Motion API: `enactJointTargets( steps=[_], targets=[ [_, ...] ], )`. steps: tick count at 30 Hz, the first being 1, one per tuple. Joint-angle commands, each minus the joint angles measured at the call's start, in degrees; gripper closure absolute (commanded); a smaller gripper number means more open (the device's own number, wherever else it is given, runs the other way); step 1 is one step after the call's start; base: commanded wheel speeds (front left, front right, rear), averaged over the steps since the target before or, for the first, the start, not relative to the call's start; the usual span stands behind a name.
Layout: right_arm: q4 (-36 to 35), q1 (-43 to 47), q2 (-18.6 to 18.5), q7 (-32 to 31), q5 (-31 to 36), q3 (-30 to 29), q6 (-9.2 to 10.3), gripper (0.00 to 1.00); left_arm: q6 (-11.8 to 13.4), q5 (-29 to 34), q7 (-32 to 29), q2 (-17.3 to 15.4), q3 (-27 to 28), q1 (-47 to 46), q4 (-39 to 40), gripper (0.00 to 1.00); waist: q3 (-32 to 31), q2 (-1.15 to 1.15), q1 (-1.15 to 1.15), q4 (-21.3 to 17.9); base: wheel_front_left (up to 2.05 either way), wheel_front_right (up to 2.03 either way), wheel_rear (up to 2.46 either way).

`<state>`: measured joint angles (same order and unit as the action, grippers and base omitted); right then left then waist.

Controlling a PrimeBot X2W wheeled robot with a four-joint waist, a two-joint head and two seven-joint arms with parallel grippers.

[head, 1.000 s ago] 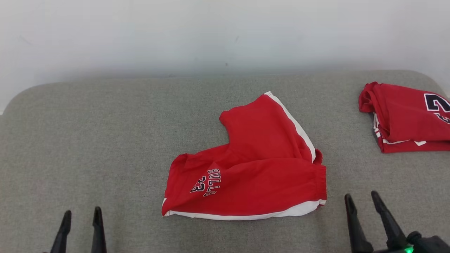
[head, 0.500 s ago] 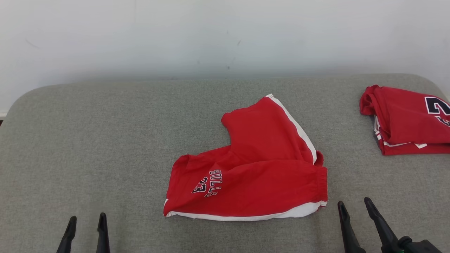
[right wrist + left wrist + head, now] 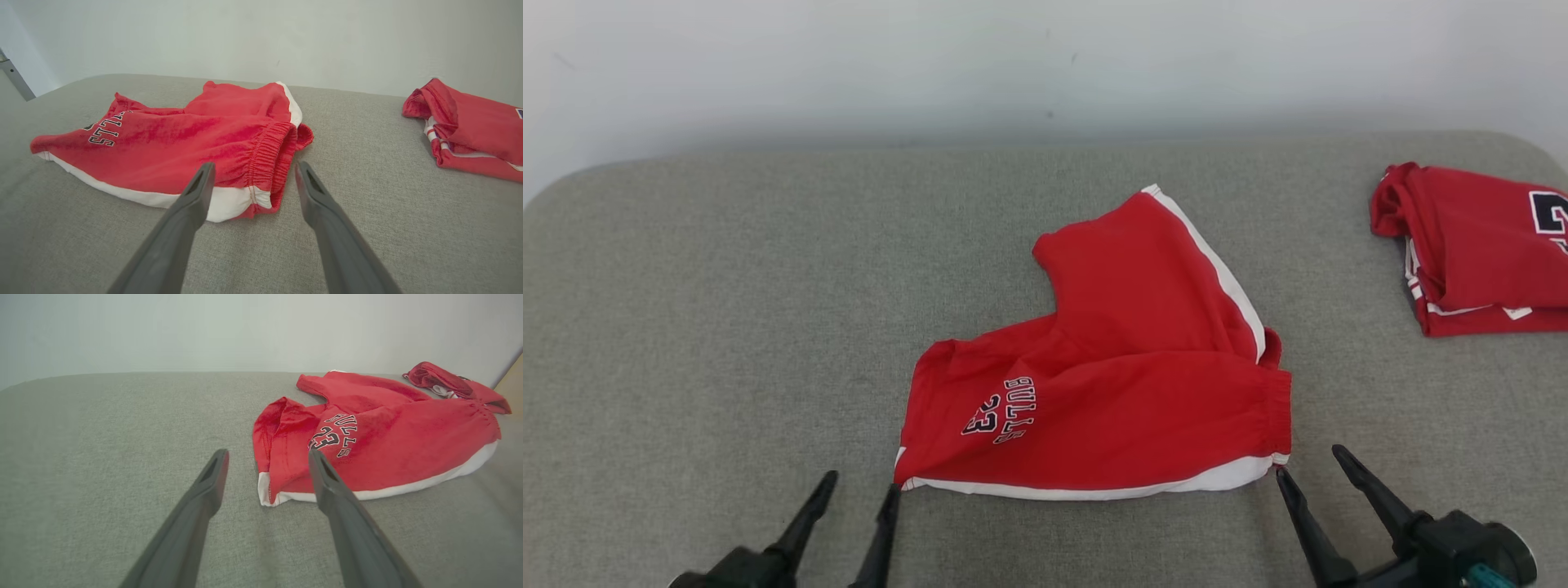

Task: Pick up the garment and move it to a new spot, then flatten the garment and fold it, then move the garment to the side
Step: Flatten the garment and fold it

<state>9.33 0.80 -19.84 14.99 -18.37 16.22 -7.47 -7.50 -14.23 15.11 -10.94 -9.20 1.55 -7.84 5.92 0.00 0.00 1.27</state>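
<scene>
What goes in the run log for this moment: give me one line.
phase: pre-grasp | shorts: rumpled on grey cushion, unheld | left gripper: jaws open, by hem corner | right gripper: jaws open, by waistband corner

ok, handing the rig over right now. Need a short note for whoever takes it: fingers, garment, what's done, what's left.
Left gripper: fingers open, empty, tips at the near left hem corner of the red shorts.
Right gripper: fingers open, empty, by the near right waistband corner.
Shorts lie rumpled mid grey pad, one leg angled away; second red garment folded at far right.
Done: no flattening or fold visible.
Left: grasp, flatten, fold, move aside.
</scene>
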Motion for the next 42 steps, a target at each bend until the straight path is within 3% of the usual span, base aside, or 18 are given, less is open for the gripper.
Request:
enactJointTargets(
  steps=[1, 8, 16, 24, 25, 26, 27, 28, 29, 30, 42],
  targets=[
    [1.44, -1.89, -1.51, 0.25, -0.72, 1.55, -0.02, 0.00, 0.07, -0.86, 0.01, -1.28, -2.38, -2.04, -1.32, 0.00, 1.83, 0.00, 0.00, -0.04, 0.00, 0.00, 0.00],
    [7.44, -10.89, -7.52, 0.25, -3.90, 10.91, -0.02, 0.00, 0.08, -4.46, 0.01, -6.11, -13.43, -9.61, -9.22, 0.00, 5.95, 0.00, 0.00, -0.32, 0.00, 0.00, 0.00],
    [8.70, -16.88, -12.80, 0.25, -8.86, 20.93, -0.02, 0.00, 0.08, -6.22, 0.01, -7.30, -17.66, -14.68, -12.87, 0.00, 7.90, 0.00, 0.00, 0.19, 0.00, 0.00, 0.00],
    [7.63, -19.07, -15.22, 0.24, -11.77, 25.44, -0.02, 0.00, 0.08, -7.35, 0.01, -7.32, -21.93, -18.69, -14.43, 0.00, 8.61, 0.00, 0.00, 0.72, 0.00, 0.00, 0.00],
    [7.36, -19.05, -15.40, 0.24, -12.12, 25.65, -0.02, 0.07, 0.08, -7.84, 0.01, -7.23, -22.28, -18.87, -14.62, 0.17, 8.66, 0.00, 0.00, 0.74, 0.00, 0.00, 0.00],
    [7.14, -18.88, -15.66, 0.24, -12.29, 25.88, -0.02, 0.43, 0.08, -8.11, 0.01, -7.26, -22.58, -19.05, -14.79, 0.53, 8.67, 0.00, 0.00, 0.74, 0.00, 0.00, 0.00],
    [6.54, -18.58, -15.80, 0.25, -12.77, 26.42, -0.02, 0.61, 0.08, -8.34, 0.00, -7.37, -22.77, -19.27, -14.92, 0.85, 8.64, 0.00, 0.00, 0.75, 0.00, 0.00, 0.00],
    [5.88, -18.33, -15.99, 0.24, -12.76, 26.91, -0.02, 0.76, 0.08, -8.49, 0.01, -7.41, -23.00, -19.33, -15.04, 1.00, 8.57, 0.00, 0.00, 0.74, 0.00, 0.00, 0.00],
    [5.88, -18.33, -15.99, 0.24, -12.76, 26.91, -0.02, 0.76, 0.08, -8.49, 0.01, -7.41, -23.00, -19.33, -15.04, 1.00, 8.57, 0.00, 0.00, 0.74, 0.00, 0.00, 0.00],
    [5.42, -18.04, -16.38, 0.24, -12.76, 27.17, -0.02, 1.00, 0.08, -8.57, 0.00, -7.41, -23.19, -19.28, -15.15, 1.00, 8.45, 0.00, 0.00, 0.73, 0.00, 0.00, 0.00],
    [-1.58, -15.82, -16.72, 0.25, -17.48, 24.49, -0.02, 1.00, 0.08, -9.83, 0.01, -7.94, -19.42, -16.47, -9.70, 1.00, 5.78, 0.00, 0.00, 0.71, 0.00, 0.00, 0.00]
  ],
)
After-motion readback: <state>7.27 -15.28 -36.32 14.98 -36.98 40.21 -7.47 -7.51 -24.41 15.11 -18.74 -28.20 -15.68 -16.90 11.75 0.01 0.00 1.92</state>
